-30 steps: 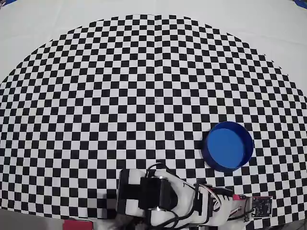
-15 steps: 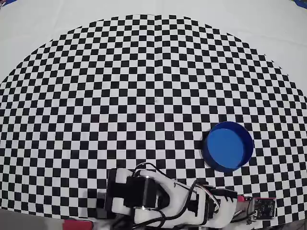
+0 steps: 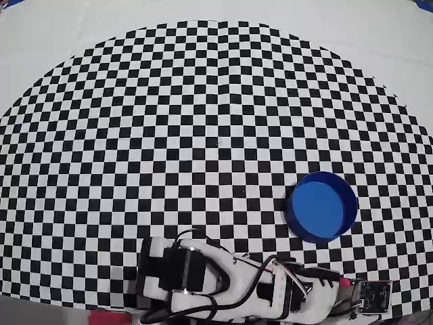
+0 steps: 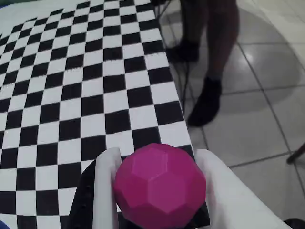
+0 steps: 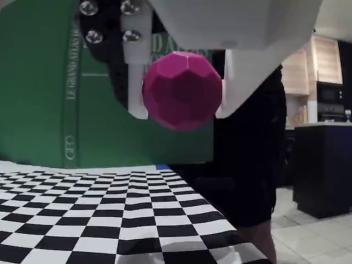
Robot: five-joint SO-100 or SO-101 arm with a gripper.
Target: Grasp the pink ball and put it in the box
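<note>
We see the small magenta-pink faceted ball [image 4: 159,185] clamped between the two white fingers [image 4: 106,191] of the gripper [image 4: 157,191], one finger pressing each side of it in the wrist view. The fixed view shows the same grasp from low down: the ball [image 5: 182,90] hangs in the air, well clear of the black-and-white checkered mat [image 5: 110,214] beneath it, with a finger [image 5: 137,82] on either side. Being round, the ball has no long axis we can name and points no particular way; only its flat facets catch the light differently.

In the overhead view we find the white robot arm [image 3: 223,288] lying along the bottom edge of the mat [image 3: 203,122], and the ball itself is hidden from that camera. The round, shallow, bright blue container [image 3: 320,206] sits on the mat toward the right in that view, up and to the right of the arm and apart from it, its thin rim upright and its opening facing up.

In the wrist view the ball sits near the mat's [image 4: 71,95] edge, with pale floor tiles [image 4: 257,119] beyond. A green book [image 5: 44,82] stands behind the gripper in the fixed view.
</note>
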